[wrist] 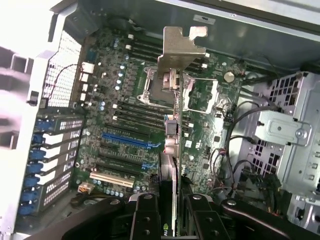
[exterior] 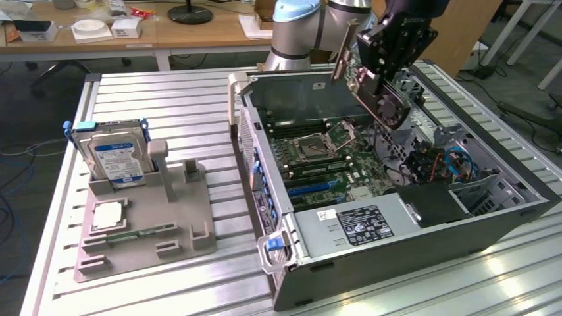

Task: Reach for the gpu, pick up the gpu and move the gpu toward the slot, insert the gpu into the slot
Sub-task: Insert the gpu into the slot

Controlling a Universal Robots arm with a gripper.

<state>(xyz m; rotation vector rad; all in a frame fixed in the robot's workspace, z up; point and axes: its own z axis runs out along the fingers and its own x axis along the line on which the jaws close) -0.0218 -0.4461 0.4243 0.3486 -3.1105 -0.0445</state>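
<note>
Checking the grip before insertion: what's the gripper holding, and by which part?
The gpu, pinched across its flat faces by the gripper, away from its bracket end.

A robot lab: a robot arm (exterior: pixel 297 29), an open computer (exterior: pixel 422 263) on a metal table (exterior: pixel 176 105), desks (exterior: pixel 220 36) far behind.

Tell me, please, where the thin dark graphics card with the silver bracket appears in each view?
Exterior view: the thin dark gpu card with a silver bracket hangs tilted in the black gripper above the open grey computer case, upper right.
Wrist view: the card runs edge-on out of the gripper over the green motherboard.
Shared landmark: the square silver-framed CPU socket.
</note>
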